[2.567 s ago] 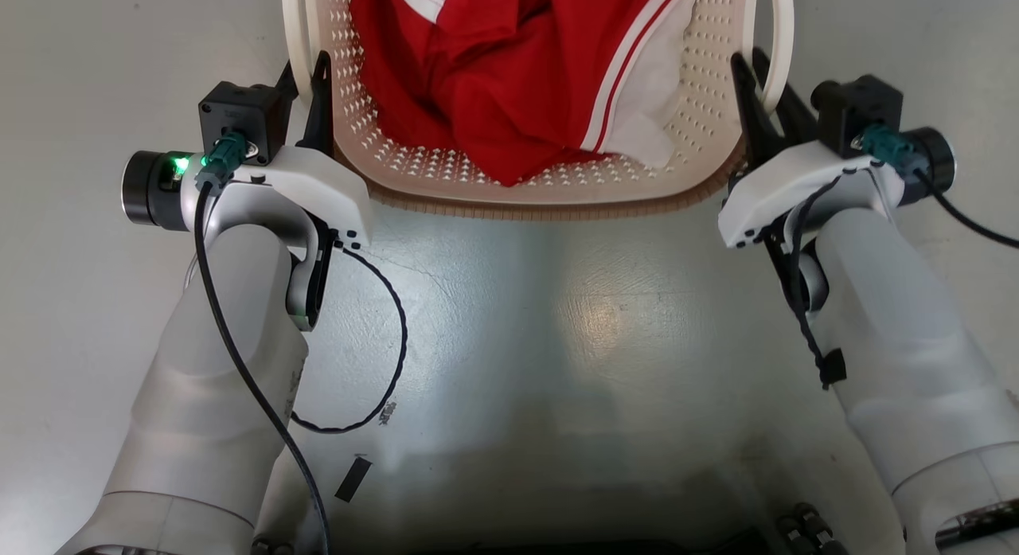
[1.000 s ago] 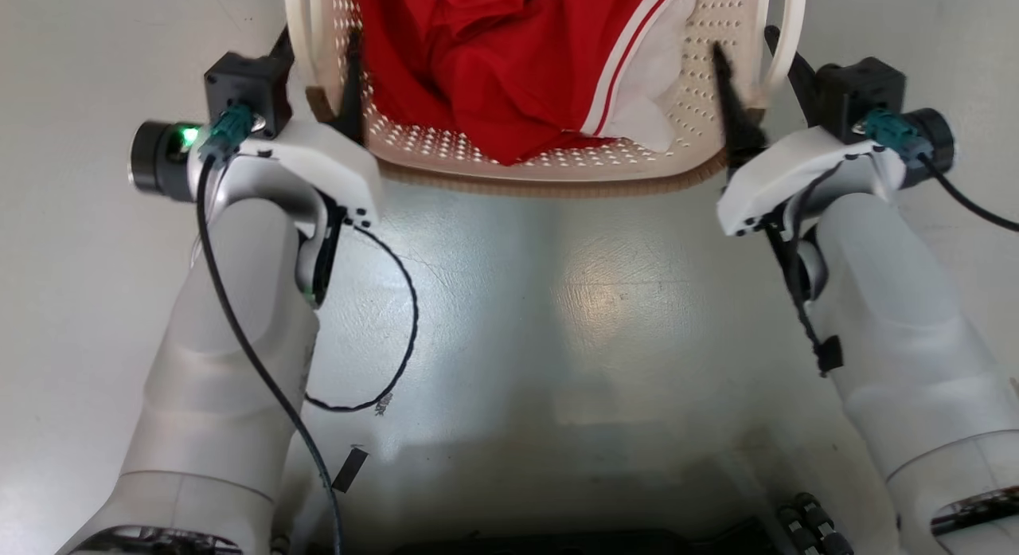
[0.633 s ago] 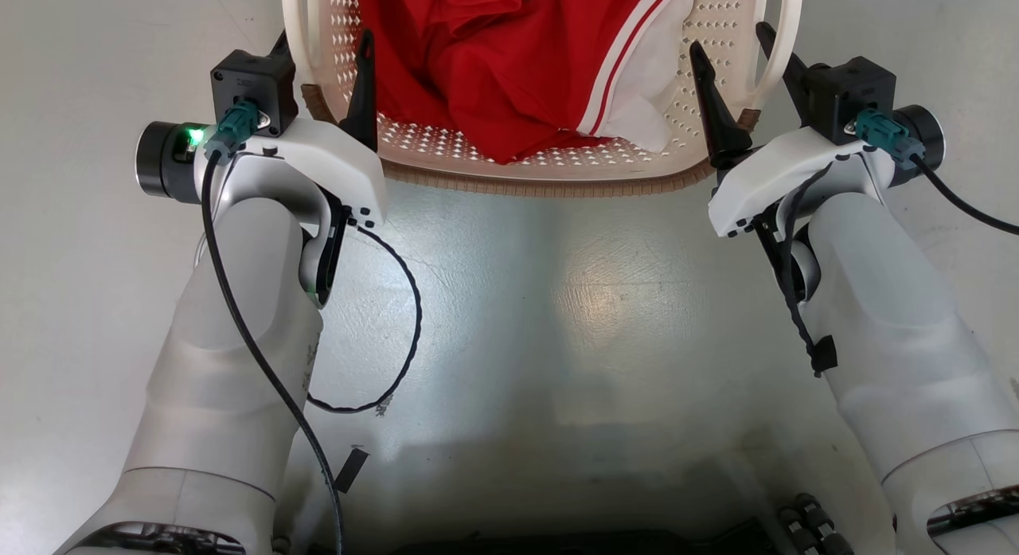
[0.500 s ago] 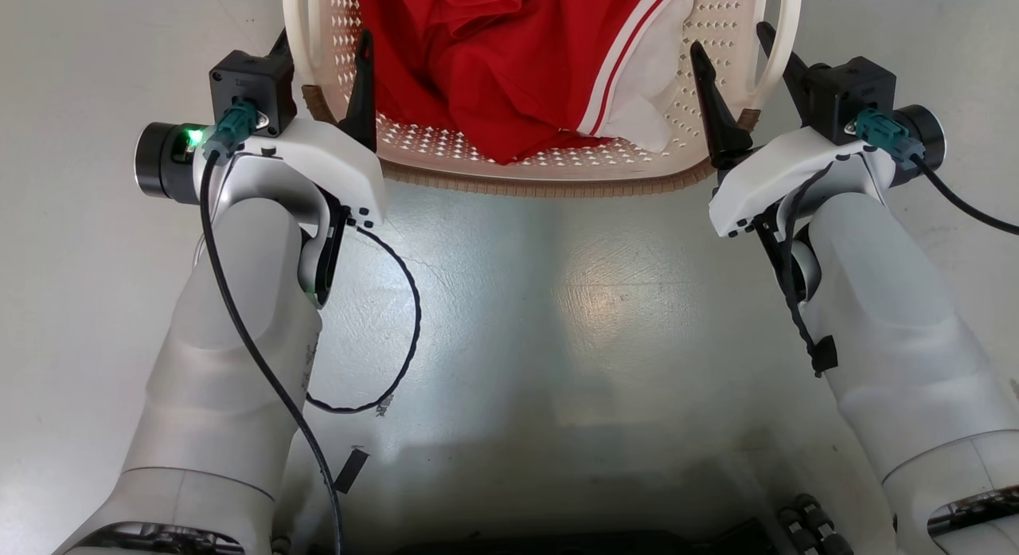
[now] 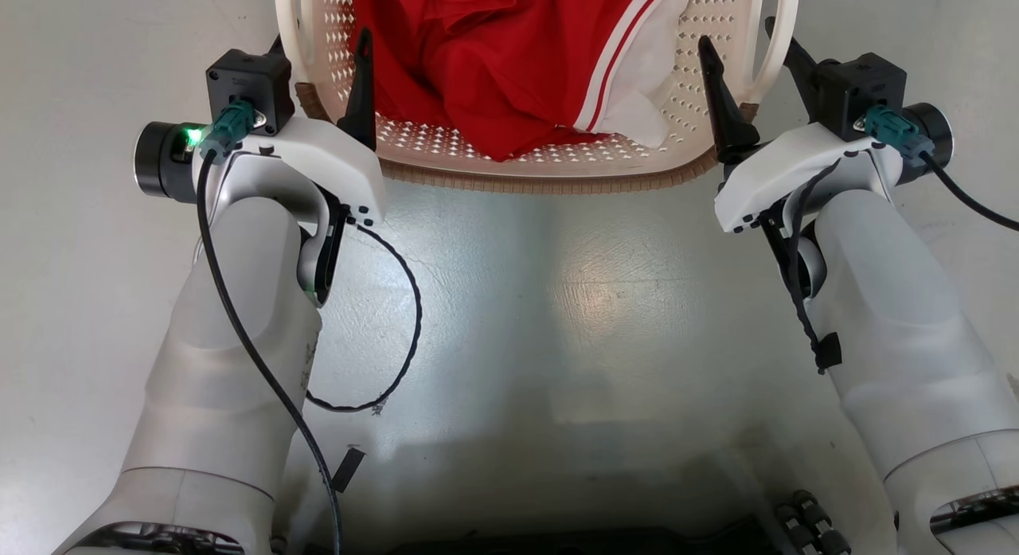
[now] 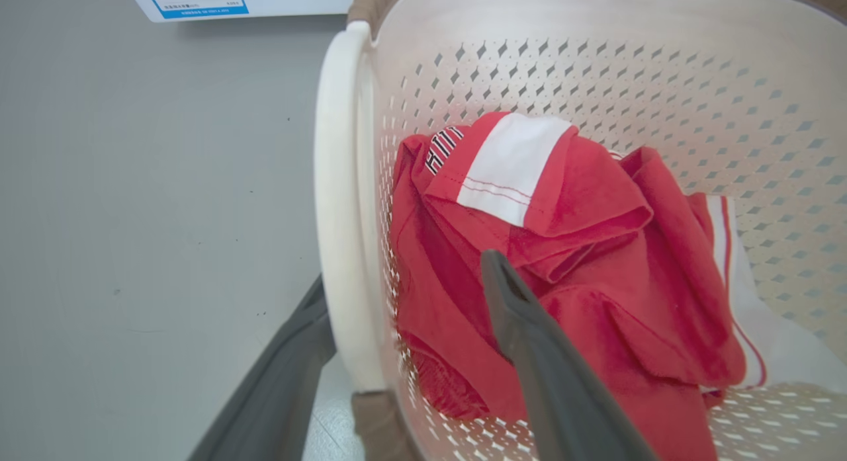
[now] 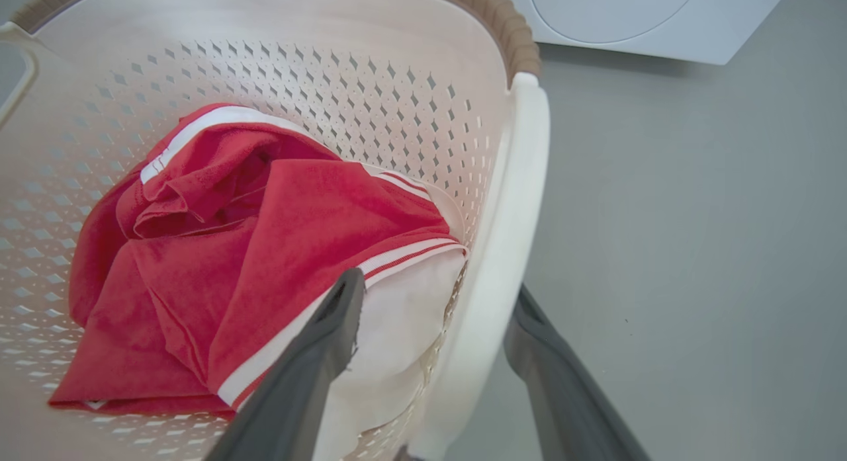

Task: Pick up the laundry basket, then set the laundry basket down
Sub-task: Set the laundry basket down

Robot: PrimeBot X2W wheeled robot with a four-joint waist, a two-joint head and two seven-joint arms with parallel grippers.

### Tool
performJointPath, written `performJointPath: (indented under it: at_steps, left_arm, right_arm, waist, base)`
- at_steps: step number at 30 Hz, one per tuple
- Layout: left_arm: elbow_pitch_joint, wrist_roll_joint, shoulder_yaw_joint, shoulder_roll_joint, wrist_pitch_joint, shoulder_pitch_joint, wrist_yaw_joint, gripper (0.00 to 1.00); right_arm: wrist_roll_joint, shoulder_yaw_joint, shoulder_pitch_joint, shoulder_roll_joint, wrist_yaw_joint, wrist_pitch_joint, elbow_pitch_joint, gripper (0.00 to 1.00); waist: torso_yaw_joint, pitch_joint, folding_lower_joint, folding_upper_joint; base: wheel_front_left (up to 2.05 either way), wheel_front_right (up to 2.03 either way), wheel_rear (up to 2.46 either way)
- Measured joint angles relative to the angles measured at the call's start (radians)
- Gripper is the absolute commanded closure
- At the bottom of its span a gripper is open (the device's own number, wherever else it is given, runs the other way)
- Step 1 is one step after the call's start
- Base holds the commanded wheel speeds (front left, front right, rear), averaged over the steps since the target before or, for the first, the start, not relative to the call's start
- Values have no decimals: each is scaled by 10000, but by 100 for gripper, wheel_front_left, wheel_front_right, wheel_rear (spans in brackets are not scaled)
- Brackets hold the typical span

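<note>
L gripper [image 5: 321, 45] is standing spread wide, pinching nothing: inner finger is dipping inside the laundry basket [image 5: 549, 181], outer finger is hanging outside the wall, w/ the white left loop handle [image 5: 285, 21] passing btwn them. Can't tell if either finger is touching the handle. R gripper [image 5: 736, 31] is mirroring that, also spread wide and gripping nothing, one finger inside, one outside, straddling the right loop handle [image 5: 784, 29]; in R wrist view there's a gap showing on both sides of that handle. The basket is sitting on the grey floor [image 5: 589, 300] straight ahead of the robot, btwn the two arms, its brown woven-look rim facing the robot and its far part running off the top of head view. Inside, a crumpled red garment [image 5: 493, 77] w/ white stripes and white panels is lying against the perforated walls. Beyond the basket, R wrist view is showing a white appliance [image 7: 615, 18] w/ a round door, standing on the floor.
</note>
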Motion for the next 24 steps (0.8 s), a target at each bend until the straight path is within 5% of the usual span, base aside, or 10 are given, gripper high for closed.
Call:
performJointPath:
  at_steps: [24]
  left_arm:
    - [-38,173,502,8,0,44,192,0]
  right_arm:
    - [-6,-142,57,12,0,0,-489,0]
  waist:
    - [-133,-688,0,0]
  base:
    - [0,0,0]
